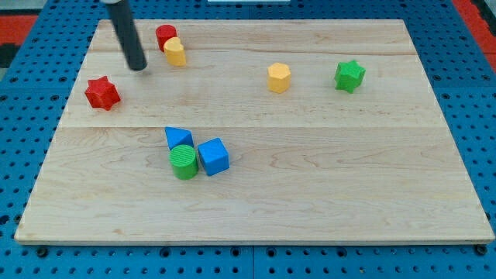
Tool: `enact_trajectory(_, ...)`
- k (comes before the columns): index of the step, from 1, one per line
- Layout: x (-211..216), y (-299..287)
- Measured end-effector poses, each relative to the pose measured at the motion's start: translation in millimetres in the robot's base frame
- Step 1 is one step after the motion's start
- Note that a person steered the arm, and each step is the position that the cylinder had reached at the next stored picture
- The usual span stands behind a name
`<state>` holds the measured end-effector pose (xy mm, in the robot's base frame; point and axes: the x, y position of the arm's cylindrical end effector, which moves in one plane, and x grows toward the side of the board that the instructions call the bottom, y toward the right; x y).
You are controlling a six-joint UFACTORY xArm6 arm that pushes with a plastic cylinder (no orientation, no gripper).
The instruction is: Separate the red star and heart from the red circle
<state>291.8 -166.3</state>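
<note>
Red star [101,93] sits apart already, so my tip [139,67], bare and grasping nothing, should nudge the yellow heart [176,52] off what looks like the red circle [165,36].

The worktop [310,194] is pale wood with fine grain, set on a blue pegboard [23,116] dotted with holes. The star [101,93] and the circle [165,36] are red. The heart [175,51] and a hexagon block [279,77] are yellow. Another star [349,75] and a ribbed cylinder [184,161] are green. A cube [213,156] and a triangle block [177,138] are blue. The rod is dark down to my tip [139,67].
</note>
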Motion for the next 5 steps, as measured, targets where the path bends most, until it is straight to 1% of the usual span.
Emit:
enact_trajectory(1,-23,24)
enact_trajectory(2,-22,53)
enact_trajectory(3,-32,61)
enact_trajectory(4,-58,73)
enact_trajectory(5,-50,89)
